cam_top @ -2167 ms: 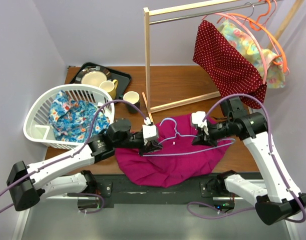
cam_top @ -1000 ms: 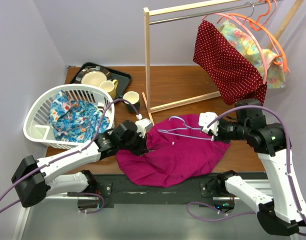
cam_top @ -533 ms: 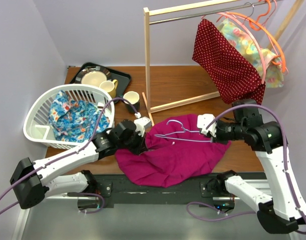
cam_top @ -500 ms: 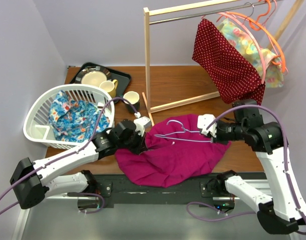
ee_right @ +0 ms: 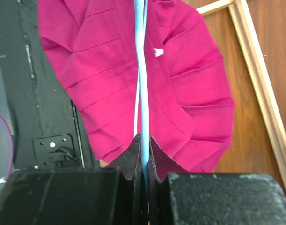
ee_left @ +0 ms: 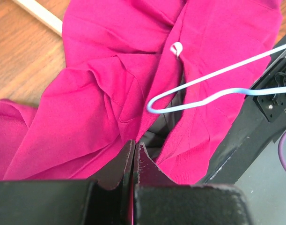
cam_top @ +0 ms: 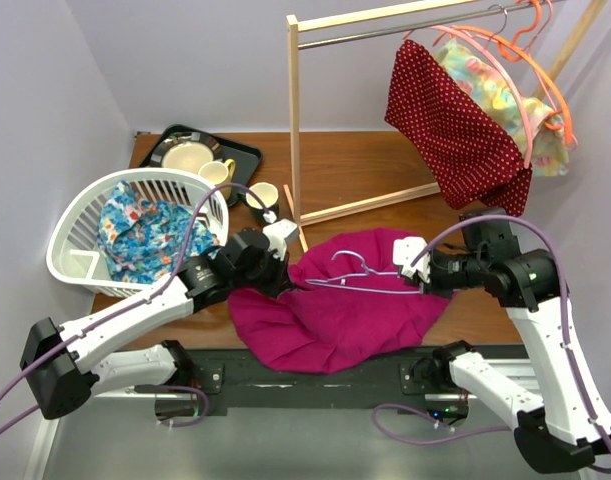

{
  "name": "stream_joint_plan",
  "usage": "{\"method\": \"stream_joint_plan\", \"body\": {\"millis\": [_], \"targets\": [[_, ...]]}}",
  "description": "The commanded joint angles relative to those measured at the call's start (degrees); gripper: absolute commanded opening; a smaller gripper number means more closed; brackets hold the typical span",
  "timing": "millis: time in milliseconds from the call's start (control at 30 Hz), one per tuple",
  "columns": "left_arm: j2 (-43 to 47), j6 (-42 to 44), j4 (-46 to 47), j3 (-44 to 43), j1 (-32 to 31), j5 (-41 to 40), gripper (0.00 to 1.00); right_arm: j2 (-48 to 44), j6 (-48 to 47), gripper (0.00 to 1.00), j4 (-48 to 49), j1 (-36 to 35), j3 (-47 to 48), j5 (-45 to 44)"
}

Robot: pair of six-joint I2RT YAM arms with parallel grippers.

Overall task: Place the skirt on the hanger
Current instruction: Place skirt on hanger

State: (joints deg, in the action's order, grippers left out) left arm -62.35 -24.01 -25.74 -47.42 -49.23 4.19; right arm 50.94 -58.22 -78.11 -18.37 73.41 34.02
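Wooden table (cam_top: 365, 170), lower centre of the top view: the magenta pleated skirt (cam_top: 335, 325) lies bunched there, with the pale-blue wire hanger (cam_top: 357, 283) over it. Left gripper (ee_left: 135, 146) is pinched fully closed on a skirt fold, apparently to hold the waist open. Right gripper (ee_right: 143, 139) is clamped on the hanger wire, likely steadying it for threading.

High rear overview of the table (cam_top: 355, 165); two close wrist views past their jaws, magenta skirt (cam_top: 335, 320) in all.

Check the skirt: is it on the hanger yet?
Not yet. The skirt lies bunched on the table, beneath the hanger pinched in the right gripper.
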Motion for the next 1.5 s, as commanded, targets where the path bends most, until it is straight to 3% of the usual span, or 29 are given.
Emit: {"method": "stream_joint_plan", "body": {"millis": [0,233,600,800,1033,1467], "targets": [[1.6,3.2,-1.3,-4.2,0.4,0.8,0.00,1.1,-1.4,0.00,-11.6,-0.3,-1.3,3.7],[-2.9,6.3,-9.4,-10.1,0.6,-5.6,0.00,0.9,-0.9,0.00,-11.6,-0.9,1.0,5.1],[-7.9,6.9,-11.6,-13.4,0.9,-7.3,0.00,0.4,-0.2,0.00,-11.5,-1.4,2.3,5.4],[-9.7,6.1,-10.5,-9.3,1.2,-4.8,0.00,-0.1,0.6,0.00,-11.6,-1.5,3.5,5.9],[-8.8,6.5,-10.0,-10.7,1.2,-4.5,0.00,-0.1,0.0,0.00,-11.6,-1.4,1.1,7.1],[-5.8,9.1,-11.4,-10.0,1.1,4.4,0.00,2.9,-2.2,0.00,-11.5,-1.5,2.6,5.1]]}}
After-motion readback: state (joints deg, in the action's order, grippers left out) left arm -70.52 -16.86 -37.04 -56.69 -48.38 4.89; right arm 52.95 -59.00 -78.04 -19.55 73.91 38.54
